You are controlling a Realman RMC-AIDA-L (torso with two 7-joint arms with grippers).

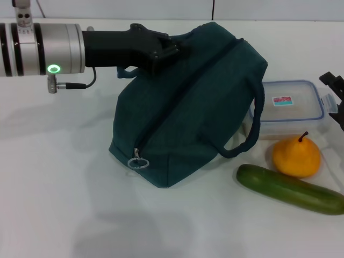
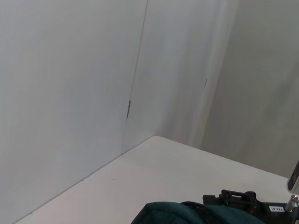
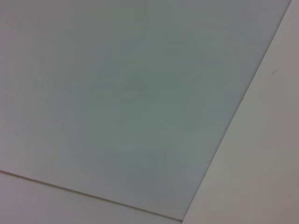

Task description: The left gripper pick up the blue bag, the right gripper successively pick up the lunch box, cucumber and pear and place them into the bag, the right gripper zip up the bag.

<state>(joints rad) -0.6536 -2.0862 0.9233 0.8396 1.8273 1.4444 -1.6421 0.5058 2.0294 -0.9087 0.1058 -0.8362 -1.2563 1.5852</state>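
The blue bag point(image 1: 199, 107) sits mid-table, tilted, with its zipper ring pull point(image 1: 138, 163) low at the front. My left gripper point(image 1: 171, 51) reaches in from the left at the bag's upper edge and looks shut on the fabric by one handle. The bag's top point(image 2: 187, 212) also shows in the left wrist view. The lunch box point(image 1: 290, 107) lies to the right of the bag. In front of it are the pear point(image 1: 296, 156) and the cucumber point(image 1: 290, 188). Only part of my right gripper point(image 1: 334, 88) shows, at the right edge beside the lunch box.
The bag's other handle point(image 1: 252, 134) hangs toward the lunch box. A white table point(image 1: 64, 204) spreads to the front and left. White walls stand behind. The right wrist view shows only wall and table.
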